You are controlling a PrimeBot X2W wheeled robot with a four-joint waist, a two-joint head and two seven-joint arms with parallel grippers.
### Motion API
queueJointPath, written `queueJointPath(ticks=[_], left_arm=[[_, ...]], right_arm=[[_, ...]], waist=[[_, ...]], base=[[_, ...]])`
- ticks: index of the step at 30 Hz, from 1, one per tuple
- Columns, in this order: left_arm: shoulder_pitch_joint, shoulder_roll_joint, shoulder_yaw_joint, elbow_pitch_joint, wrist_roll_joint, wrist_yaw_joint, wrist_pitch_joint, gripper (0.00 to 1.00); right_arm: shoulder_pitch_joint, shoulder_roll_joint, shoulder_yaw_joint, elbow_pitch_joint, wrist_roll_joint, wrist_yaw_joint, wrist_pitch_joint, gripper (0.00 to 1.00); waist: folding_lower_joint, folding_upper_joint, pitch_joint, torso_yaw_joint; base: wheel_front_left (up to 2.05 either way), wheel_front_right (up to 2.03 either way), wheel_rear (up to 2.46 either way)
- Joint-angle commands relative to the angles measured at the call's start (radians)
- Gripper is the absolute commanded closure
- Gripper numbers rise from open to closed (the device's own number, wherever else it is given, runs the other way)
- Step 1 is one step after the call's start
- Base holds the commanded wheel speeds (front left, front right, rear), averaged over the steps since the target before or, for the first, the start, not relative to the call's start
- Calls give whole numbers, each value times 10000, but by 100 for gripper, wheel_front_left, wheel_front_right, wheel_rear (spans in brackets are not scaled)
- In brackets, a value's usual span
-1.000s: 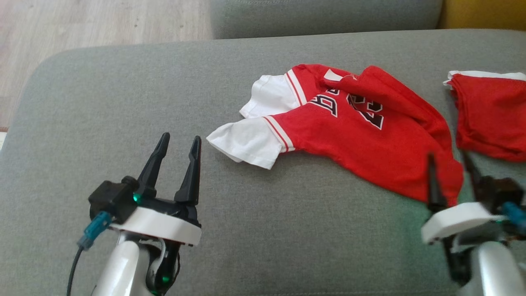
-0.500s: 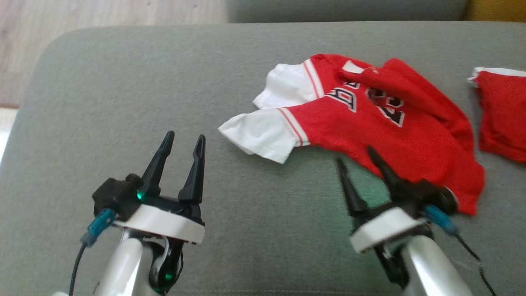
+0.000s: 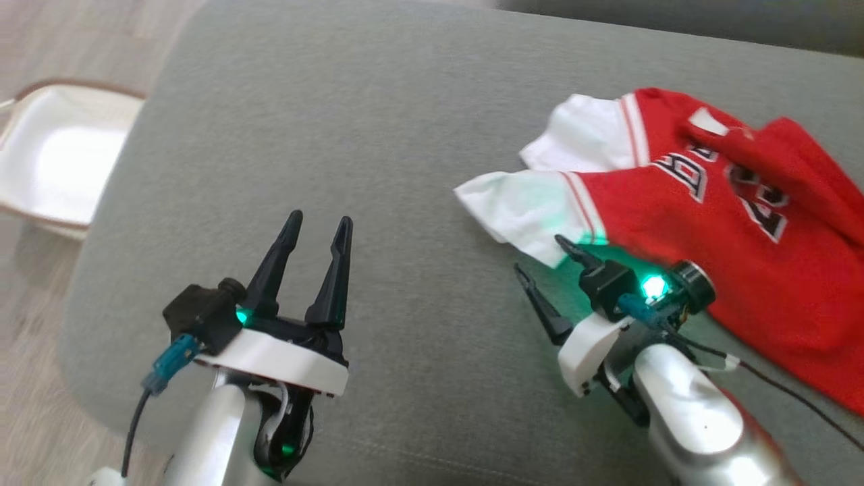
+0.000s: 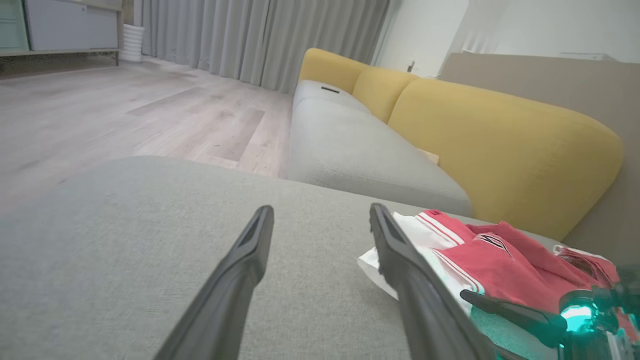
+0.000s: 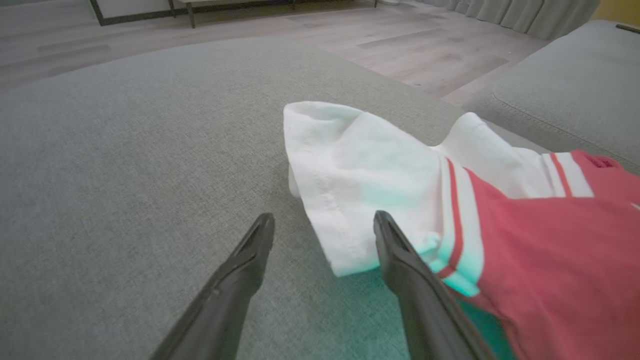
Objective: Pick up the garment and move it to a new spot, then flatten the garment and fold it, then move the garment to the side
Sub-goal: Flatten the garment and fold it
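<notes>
- Swinging across the garment [image 3: 682, 216], the right gripper [image 3: 540, 254] now stands wide at its white sleeve [image 3: 523, 209] — pickup likely next.
- The left gripper [image 3: 320, 217] — wide, empty — sits well apart, garment to its right.

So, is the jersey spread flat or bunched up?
Bunched up: the jersey lies on the grey cushion with a red flap folded over its numbers.

The red fabric jersey shirt [image 3: 675, 216] with white short sleeves and black-and-white lettering lies rumpled, its body partly folded over itself. Its nearer white sleeve [image 5: 360, 185] lies just ahead of the right gripper [image 3: 538, 253].
</notes>
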Motion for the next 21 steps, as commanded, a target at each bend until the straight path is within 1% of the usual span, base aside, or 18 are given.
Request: queueJointPath(ticks=[1,5,6,7,8,9,12,16,18,21], left_arm=[[-334,37,245,-299,-38,43,-53,0],[-316,37,252,-317,-62,54,-53,0],[-311,37,254,-318,-64,54,-53,0],[-305,37,253,-320,-64,57,-53,0],[-299,37,252,-326,-68,65,-53,0],[-294,37,255,-335,-74,75,-53,0],[-280,37,301,-346,-67,102,-53,0],[-255,37,391,-327,-10,114,-53,0],[-255,37,437,-303,39,102,-53,0],[-228,37,505,-267,115,76,-53,0]], right_arm=[[-376,-1,105,-48,-210,-9,-159,0],[-782,-34,-105,739,-672,-9,-310,0],[-871,-25,-163,939,-747,-9,-345,6],[-965,-26,-220,1126,-850,-9,-391,30],[-1049,-12,-279,1299,-928,-9,-456,66],[-1128,6,-336,1462,-992,-9,-528,100],[-1336,126,-408,1841,-1084,-9,-801,100],[-1413,308,-348,1978,-963,-9,-1070,100],[-1349,417,-126,1952,-697,-9,-1206,100],[-1104,516,589,1747,-68,-9,-1322,100]], waist=[[0,-1,69,314],[0,-1,113,545],[0,-1,115,574],[0,-1,116,597],[0,-1,120,611],[0,-1,125,615],[0,-1,121,527],[0,-1,51,309],[0,-1,-42,140],[0,-1,-229,-137]], base=[[0,0,0],[0,0,0],[0,0,0],[0,0,0],[0,0,0],[0,0,0],[0,0,0],[0,0,0],[0,0,0],[0,0,0]])
